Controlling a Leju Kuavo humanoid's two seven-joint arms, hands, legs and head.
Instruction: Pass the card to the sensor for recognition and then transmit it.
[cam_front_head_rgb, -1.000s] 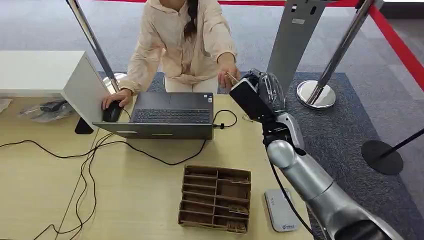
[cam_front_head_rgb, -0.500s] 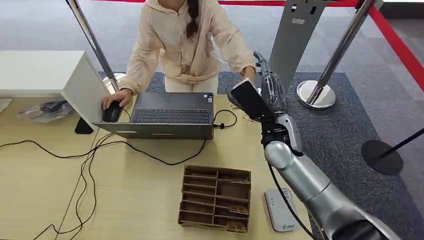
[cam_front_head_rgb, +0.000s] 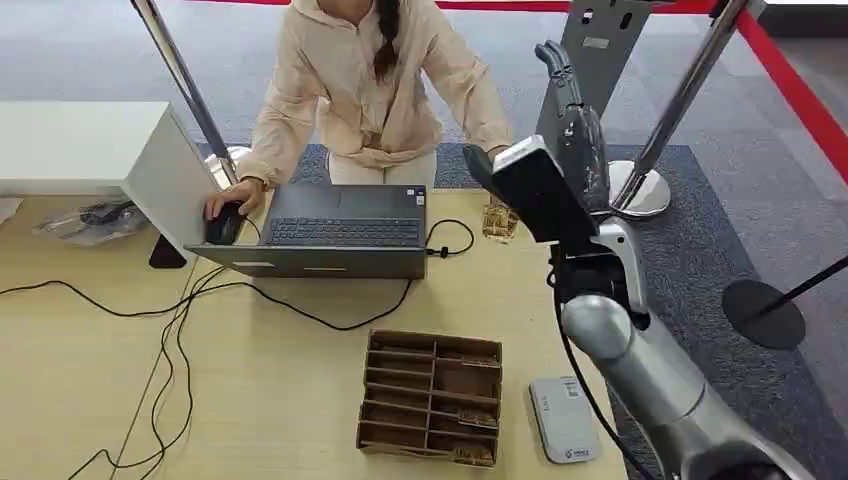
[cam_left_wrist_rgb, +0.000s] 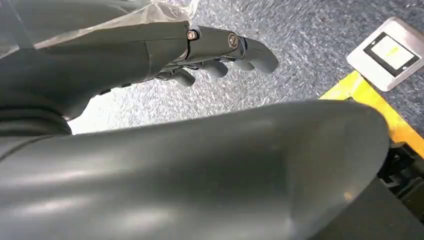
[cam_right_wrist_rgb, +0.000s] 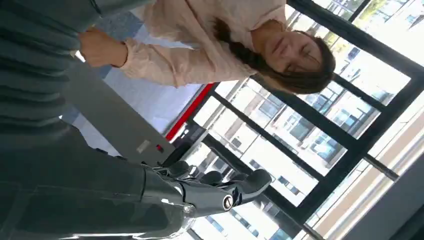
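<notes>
Right hand (cam_front_head_rgb: 575, 125) raised, fingers stretched out and apart, holding nothing.
A small tan card (cam_front_head_rgb: 497, 219) sits just below and beside the hand, at the counter's (cam_front_head_rgb: 280, 380) far edge near the person's (cam_front_head_rgb: 370, 90) sleeve; whether the person holds it cannot be told. The white sensor (cam_front_head_rgb: 563, 420) lies well behind the hand, beside a cardboard tray (cam_front_head_rgb: 430, 398). The left hand (cam_left_wrist_rgb: 215, 50) hangs over carpet, fingers loose, holding nothing.

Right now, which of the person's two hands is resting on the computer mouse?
The person's hand at the laptop's left rests on the mouse; their other hand is beside the robot's raised right hand.
</notes>
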